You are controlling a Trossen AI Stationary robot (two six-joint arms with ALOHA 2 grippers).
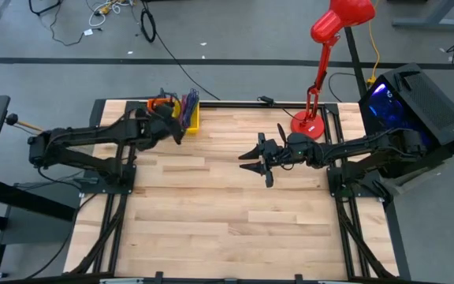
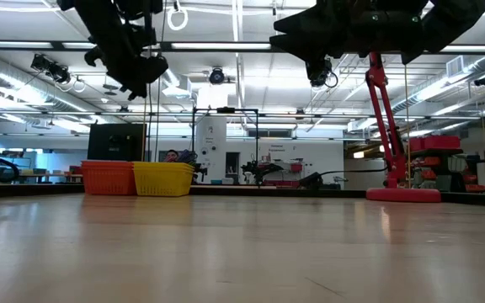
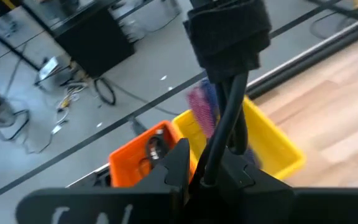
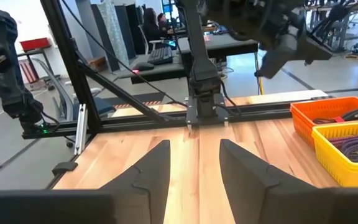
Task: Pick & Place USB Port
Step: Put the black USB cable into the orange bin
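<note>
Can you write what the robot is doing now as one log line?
left gripper: jaws shut on black cable, above yellow basket | right gripper: jaws open, mid-table

We see a light wooden table point(image 1: 227, 205) with a dark frame. On it stands the round base of a red lamp point(image 1: 308, 123), at the far edge. Well apart from the lamp along that edge sit a yellow basket point(image 1: 191, 115) and, touching it, an orange basket point(image 1: 161, 104).

Orange basket point(image 2: 108, 178) touches yellow basket point(image 2: 163, 178) on table point(image 2: 242, 252).
</note>
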